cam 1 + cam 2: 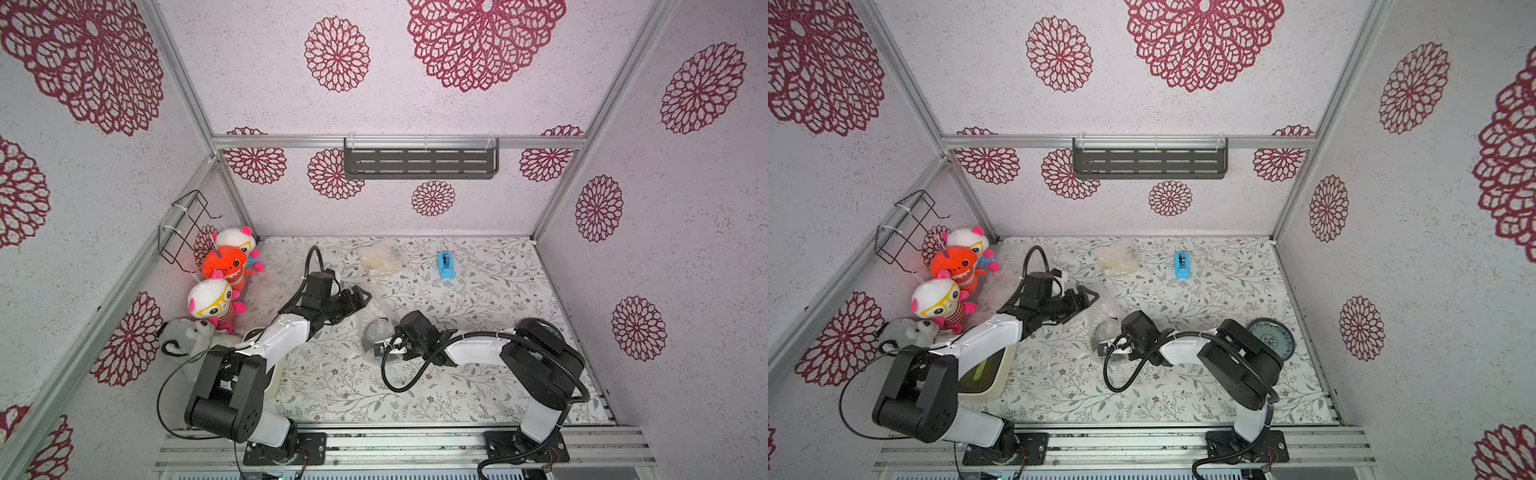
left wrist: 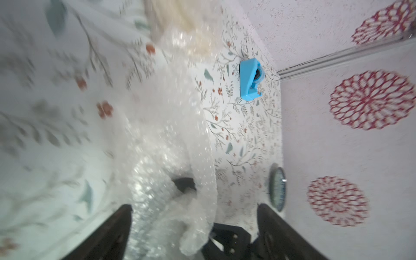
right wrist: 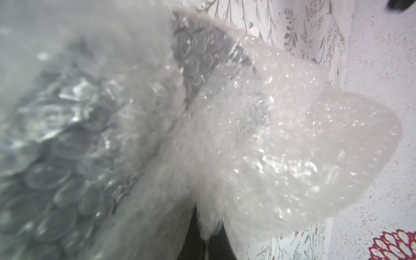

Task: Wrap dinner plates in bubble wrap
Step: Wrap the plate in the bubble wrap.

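Note:
A glossy black dinner plate (image 1: 374, 332) lies mid-table under crinkly bubble wrap (image 1: 376, 309), and shows dark through the bubbles (image 3: 198, 56) in the right wrist view. My right gripper (image 3: 207, 236) is shut on a bunched fold of that wrap (image 3: 281, 146), at the plate's near edge (image 1: 384, 348). My left gripper (image 1: 360, 297) hovers just left of the plate, open, with a loose flap of wrap (image 2: 195, 225) between its fingers (image 2: 117, 227), untouched. A cream plate in bubble wrap (image 1: 380, 258) rests at the back. The blue-grey plate (image 1: 1273, 338) sits at the right, partly behind my right arm.
A blue tape dispenser (image 1: 445, 266) stands at the back right of centre. Several plush toys (image 1: 216, 286) crowd the left wall. A cream container with a green inside (image 1: 988, 372) sits under my left arm. A wire basket (image 1: 183, 226) hangs on the left wall, a dark shelf (image 1: 419, 160) on the back wall.

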Available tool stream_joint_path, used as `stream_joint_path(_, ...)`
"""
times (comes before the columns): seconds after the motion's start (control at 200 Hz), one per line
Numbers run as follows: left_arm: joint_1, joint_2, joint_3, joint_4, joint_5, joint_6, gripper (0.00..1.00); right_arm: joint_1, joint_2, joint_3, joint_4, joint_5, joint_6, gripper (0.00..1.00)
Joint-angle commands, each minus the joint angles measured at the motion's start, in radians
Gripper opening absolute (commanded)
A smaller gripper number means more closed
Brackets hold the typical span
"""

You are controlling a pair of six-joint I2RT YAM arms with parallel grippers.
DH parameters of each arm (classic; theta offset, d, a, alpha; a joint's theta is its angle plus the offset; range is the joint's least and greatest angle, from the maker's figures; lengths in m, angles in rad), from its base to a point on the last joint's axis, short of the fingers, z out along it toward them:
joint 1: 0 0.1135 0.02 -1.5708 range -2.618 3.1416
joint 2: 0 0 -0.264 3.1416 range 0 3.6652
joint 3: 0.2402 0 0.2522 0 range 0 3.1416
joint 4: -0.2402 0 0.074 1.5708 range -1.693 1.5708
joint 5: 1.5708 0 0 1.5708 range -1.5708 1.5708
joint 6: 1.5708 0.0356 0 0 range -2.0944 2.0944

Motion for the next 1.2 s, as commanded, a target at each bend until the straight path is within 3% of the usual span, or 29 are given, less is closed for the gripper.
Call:
stream_joint_path(0.0, 0.066, 0.118, 0.076, -0.18, -0.003, 0.218, 0.98, -0.001, 0.07, -0.029, -0.203, 0.014, -0.021, 0.0)
stream_joint_path(0.04, 0.062, 0.187, 0.142, -0.203, 0.021, 0.262, 1.0, 0.0, 0.07, -0.025, -0.205, 0.012, -0.019, 0.0)
stream_joint_path(0.155, 0.03, 0.363, 0.313, -0.236, 0.101, 0.396, 0.88, -0.002, 0.075, -0.018, -0.206, 0.022, -0.02, 0.0)
stream_joint_path(0.305, 0.019, 0.53, 0.436, -0.226, 0.261, 0.492, 0.84, -0.002, 0.073, -0.017, -0.206, 0.026, -0.021, 0.0)
stream_joint_path(0.39, 0.014, 0.584, 0.491, -0.259, 0.28, 0.52, 0.8, 0.0, 0.072, -0.015, -0.211, 0.025, -0.022, 0.0)
stream_joint_path(0.44, 0.014, 0.605, 0.506, -0.261, 0.3, 0.529, 0.68, 0.0, 0.07, -0.015, -0.211, 0.025, -0.022, 0.0)
stream_joint_path(0.52, 0.019, 0.615, 0.508, -0.233, 0.329, 0.523, 0.25, 0.0, 0.068, -0.014, -0.216, 0.027, -0.022, 0.0)
stream_joint_path(0.61, 0.026, 0.593, 0.499, -0.203, 0.346, 0.503, 0.0, 0.0, 0.068, -0.012, -0.22, 0.026, -0.026, 0.0)
stream_joint_path(0.781, 0.004, 0.486, 0.428, -0.102, 0.379, 0.434, 0.0, 0.019, 0.081, 0.004, -0.225, 0.047, -0.027, 0.0)
stream_joint_path(0.981, -0.119, 0.256, 0.201, 0.04, 0.288, 0.376, 0.0, 0.027, 0.109, 0.018, -0.222, 0.097, -0.015, 0.0)
stream_joint_path(1.196, -0.262, 0.272, -0.019, 0.211, 0.249, 0.321, 0.0, 0.026, 0.099, 0.0, -0.181, 0.118, 0.01, 0.0)
